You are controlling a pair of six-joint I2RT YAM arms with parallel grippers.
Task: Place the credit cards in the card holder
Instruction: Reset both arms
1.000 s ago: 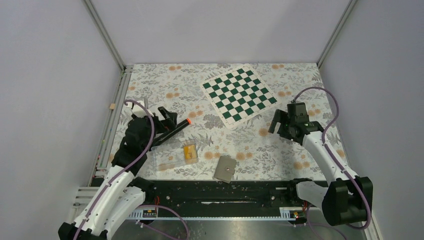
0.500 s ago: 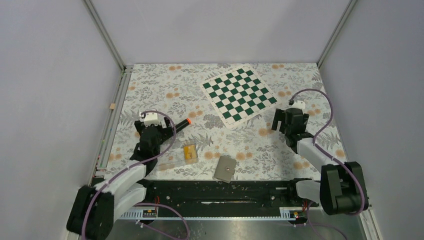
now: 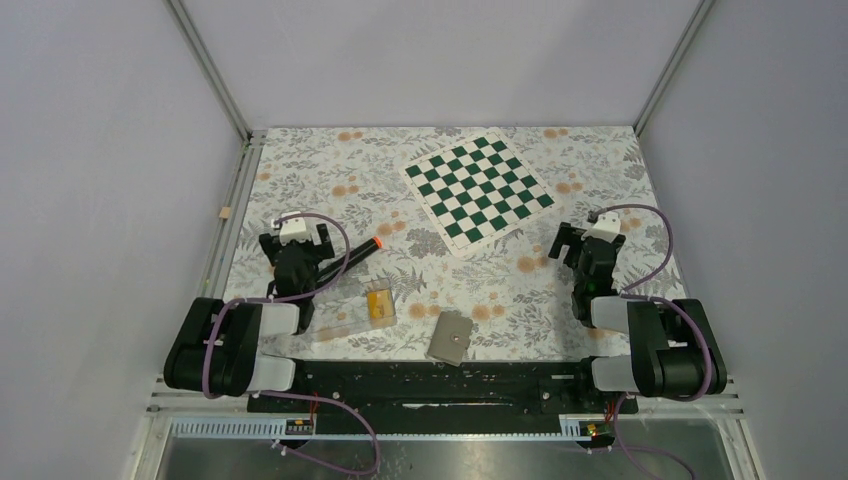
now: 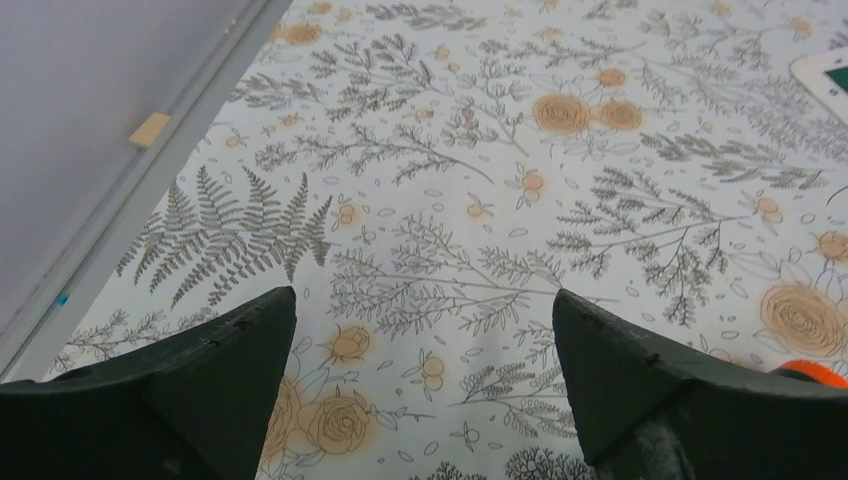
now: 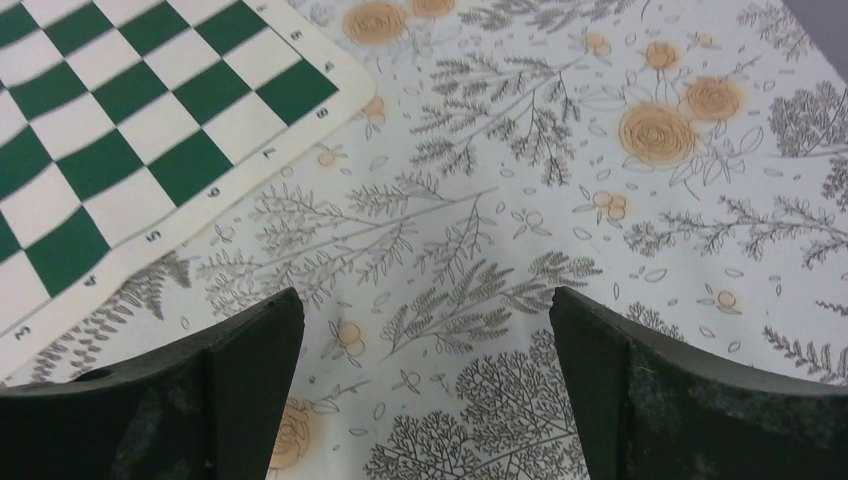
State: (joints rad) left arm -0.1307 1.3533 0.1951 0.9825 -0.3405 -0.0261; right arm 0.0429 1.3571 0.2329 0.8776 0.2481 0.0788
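Credit cards (image 3: 379, 304), probably light, stiff and slick, best pinched across the edges, sit by the clear tray (image 3: 335, 318) near the desk's near edge, card holder (image 3: 450, 337) beside; left gripper (image 4: 420, 310) and right gripper (image 5: 425, 305) gape wide, empty.

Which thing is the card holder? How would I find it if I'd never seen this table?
Start at the green-and-white chessboard and come straight toward the black rail at the near edge. Just before the rail lies the card holder, a flat grey rectangle. Unlike the orange-yellow credit cards to its left, it is plain grey with a small stud in the middle.
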